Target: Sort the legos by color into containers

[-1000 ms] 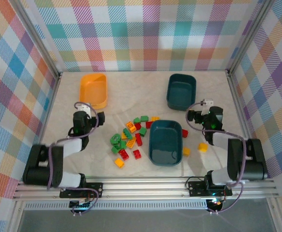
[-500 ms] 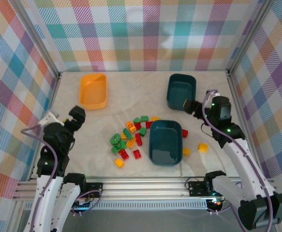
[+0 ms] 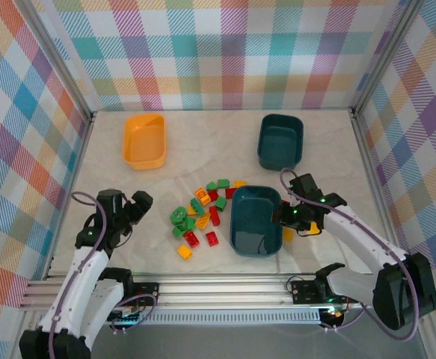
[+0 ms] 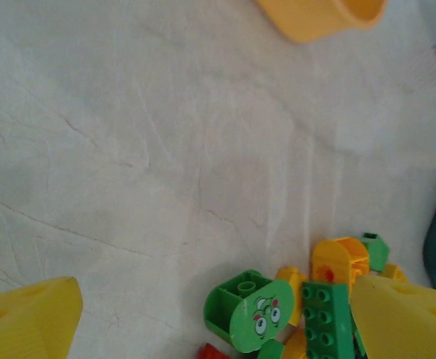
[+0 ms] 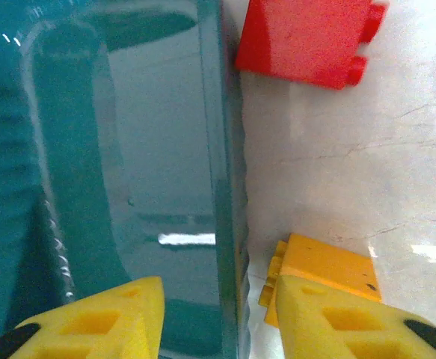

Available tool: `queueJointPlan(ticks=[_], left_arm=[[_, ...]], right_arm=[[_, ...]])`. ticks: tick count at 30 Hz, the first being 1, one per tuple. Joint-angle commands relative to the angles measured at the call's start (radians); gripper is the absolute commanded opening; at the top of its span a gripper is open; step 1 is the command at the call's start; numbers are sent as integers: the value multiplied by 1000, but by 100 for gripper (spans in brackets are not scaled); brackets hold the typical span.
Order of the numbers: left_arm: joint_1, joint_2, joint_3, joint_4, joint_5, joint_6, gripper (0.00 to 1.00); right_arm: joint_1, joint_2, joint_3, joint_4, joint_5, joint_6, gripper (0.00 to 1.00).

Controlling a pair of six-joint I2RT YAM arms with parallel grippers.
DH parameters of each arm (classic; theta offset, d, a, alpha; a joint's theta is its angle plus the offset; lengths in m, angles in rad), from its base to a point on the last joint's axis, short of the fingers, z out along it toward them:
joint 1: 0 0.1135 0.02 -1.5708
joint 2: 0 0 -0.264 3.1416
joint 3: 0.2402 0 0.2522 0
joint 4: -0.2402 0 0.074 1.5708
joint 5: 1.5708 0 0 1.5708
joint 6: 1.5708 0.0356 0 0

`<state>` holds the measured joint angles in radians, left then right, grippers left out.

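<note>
The legos lie loose on the table, most of them in a pile ahead of my left gripper; the tubs look empty.

Left jaws: spread wide, holding nothing. A green brick with a printed face sits between the fingers, a little toward the right one, with orange and green bricks crowded against it.

Right gripper: jaws part-way in, gripping nothing. They straddle the wall of the near teal tub, one finger inside it, the other over an orange brick just outside. A red brick lies farther ahead, beside the same wall.

Risk, as I judge it: closing the right jaws here would pinch the tub wall along with the brick, or instead of it, and drag or tip the tub. On the left, a close could catch two bricks of different colours.

Room: bare table runs ahead and left of the left jaws up to the orange tub. Right of the right jaws the table is open; the wall blocks their left.
</note>
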<state>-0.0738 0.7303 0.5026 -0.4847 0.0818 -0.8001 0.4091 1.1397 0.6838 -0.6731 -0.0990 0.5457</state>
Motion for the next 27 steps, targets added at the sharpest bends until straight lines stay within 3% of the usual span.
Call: queueJointPlan(ticks=[1, 10, 20, 24, 27], left_arm=[[4, 46, 53, 44, 36, 19, 92], [4, 135, 161, 5, -70, 54, 94], [6, 330, 393, 21, -186, 103, 96], [22, 548, 581, 42, -241, 119, 96], [74, 768, 795, -21, -156, 129, 89]], right_arm=[[31, 43, -5, 28, -10, 21, 37], [97, 91, 58, 2, 121, 43, 4], [135, -31, 201, -95, 184, 37, 0], [142, 102, 367, -8, 151, 0, 0], [140, 285, 537, 56, 161, -49, 0]])
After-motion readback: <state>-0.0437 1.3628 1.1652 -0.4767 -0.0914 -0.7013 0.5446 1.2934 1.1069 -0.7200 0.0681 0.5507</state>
